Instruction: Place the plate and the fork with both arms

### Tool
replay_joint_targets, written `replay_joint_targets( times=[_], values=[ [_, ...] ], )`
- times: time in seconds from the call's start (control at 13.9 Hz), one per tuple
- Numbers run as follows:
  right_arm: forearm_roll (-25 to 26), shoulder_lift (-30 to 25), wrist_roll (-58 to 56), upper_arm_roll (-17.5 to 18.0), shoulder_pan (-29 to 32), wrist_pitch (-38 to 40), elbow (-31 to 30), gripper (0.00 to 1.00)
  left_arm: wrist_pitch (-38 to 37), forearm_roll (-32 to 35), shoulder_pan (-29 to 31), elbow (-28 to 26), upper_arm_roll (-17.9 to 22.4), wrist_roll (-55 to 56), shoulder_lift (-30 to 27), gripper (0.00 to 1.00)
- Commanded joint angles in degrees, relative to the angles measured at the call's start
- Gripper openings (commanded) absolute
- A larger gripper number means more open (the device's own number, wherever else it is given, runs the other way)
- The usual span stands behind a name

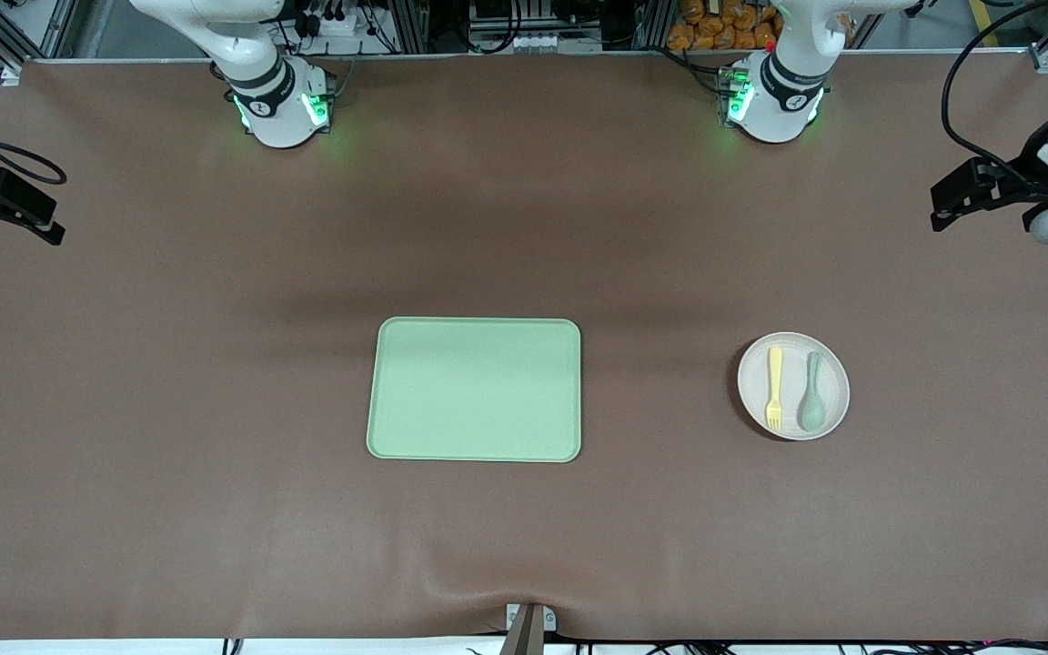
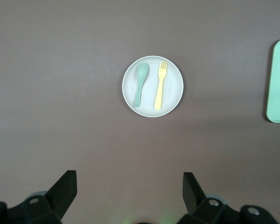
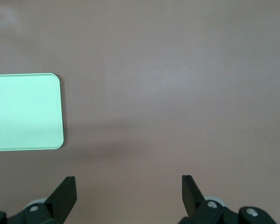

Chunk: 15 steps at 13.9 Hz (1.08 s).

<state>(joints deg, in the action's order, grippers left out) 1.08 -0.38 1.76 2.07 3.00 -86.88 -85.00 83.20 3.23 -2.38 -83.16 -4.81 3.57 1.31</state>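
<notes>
Now | no readable writing | brown table | plate holds fork, spoon, center-right | tray center | left gripper open | right gripper open, both waiting.

No readable text, labels, brands or numbers in any view. Small dark marks on white collars of both arm bases, too small to read. Plate, cutlery, green tray, brown tabletop: no markings.

Brown table covering; aluminium frame rails along top edge.
</notes>
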Motion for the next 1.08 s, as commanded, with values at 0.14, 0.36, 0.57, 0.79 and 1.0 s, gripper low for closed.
replay_joint_targets(
  times=[0.14,0.36,0.57,0.79,1.0],
  values=[
    [-0.4,-0.5,-0.4,0.3,1.2,0.0,-0.5,1.0,-0.1,-1.0,0.4,-0.7,-0.3,-0.5,-1.1,1.0],
    [-0.4,-0.5,-0.4,0.3,1.2,0.0,-0.4,1.0,-0.1,-2.1,0.5,-1.4,0.2,-0.9,-0.5,1.0],
    [-0.4,-0.5,-0.4,0.3,1.5,0.0,-0.5,1.0,3.8,-1.4,2.7,-3.1,0.1,-1.1,1.2,1.0],
    [-0.4,-0.5,-0.4,0.3,1.7,0.0,-0.5,1.0,15.5,-1.6,5.3,-13.7,0.1,-4.7,1.5,1.0],
    [-0.5,-0.5,-0.4,0.3,1.6,-0.1,-0.5,1.0,38.2,-1.3,8.3,-28.6,0.2,-5.1,4.6,1.0]
  ],
)
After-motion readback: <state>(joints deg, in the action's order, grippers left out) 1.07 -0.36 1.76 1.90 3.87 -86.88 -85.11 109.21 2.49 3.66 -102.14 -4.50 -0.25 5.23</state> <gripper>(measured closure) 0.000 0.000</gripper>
